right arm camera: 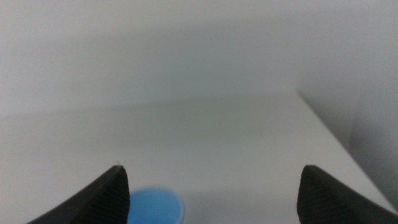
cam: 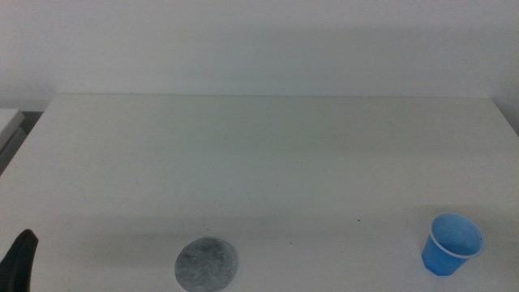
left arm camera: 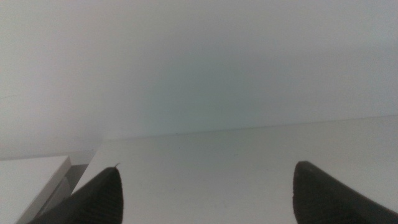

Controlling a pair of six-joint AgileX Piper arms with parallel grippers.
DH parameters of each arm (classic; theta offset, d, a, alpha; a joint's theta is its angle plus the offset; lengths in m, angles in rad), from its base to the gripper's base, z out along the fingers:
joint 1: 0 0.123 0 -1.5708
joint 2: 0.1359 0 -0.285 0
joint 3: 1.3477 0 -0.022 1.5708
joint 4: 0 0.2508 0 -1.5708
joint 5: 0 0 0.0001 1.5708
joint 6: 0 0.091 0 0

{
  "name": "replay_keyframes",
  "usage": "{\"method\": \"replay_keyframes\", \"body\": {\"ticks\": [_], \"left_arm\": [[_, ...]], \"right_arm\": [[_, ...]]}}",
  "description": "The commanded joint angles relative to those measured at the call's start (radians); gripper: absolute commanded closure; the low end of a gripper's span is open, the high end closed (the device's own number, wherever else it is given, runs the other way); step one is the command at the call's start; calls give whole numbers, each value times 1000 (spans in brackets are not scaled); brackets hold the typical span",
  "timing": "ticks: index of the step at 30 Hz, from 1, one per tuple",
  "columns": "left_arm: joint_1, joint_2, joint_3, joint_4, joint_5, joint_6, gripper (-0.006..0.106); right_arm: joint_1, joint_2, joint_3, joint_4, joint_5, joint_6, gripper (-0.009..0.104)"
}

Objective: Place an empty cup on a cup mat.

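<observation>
The blue cup (cam: 451, 243) stands upright on the white table at the front right, mouth up and empty. The grey speckled cup mat (cam: 207, 264) lies flat at the front, left of centre, far from the cup. My left gripper (left arm camera: 208, 196) is open with nothing between its jaws; one jaw tip (cam: 19, 261) shows at the bottom left corner of the middle view. My right gripper (right arm camera: 211, 199) is open and out of the middle view; the cup's rim (right arm camera: 155, 205) shows just ahead of it, near one jaw.
The white table (cam: 268, 154) ends at a back edge below a plain wall. A second pale surface (cam: 10, 122) stands beside the table's left edge, across a dark gap.
</observation>
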Motion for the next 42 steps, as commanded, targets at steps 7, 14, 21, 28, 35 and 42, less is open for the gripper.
{"method": "replay_keyframes", "body": {"ticks": [7,14,21,28,35,42], "left_arm": [[0,-4,0,-7,-12,-3,7],[0,-4,0,-7,-12,-3,7],[0,-4,0,-7,-12,-3,7],[0,-4,0,-7,-12,-3,7],[0,-4,0,-7,-12,-3,7],[0,-4,0,-7,-12,-3,7]], "right_arm": [[-6,27,-230,7,340,8,2],[-6,278,-522,7,441,18,2],[-6,581,-804,42,784,18,2],[27,863,-926,130,979,18,2],[52,1098,-930,143,1010,20,2],[66,1250,-896,117,930,55,2]]}}
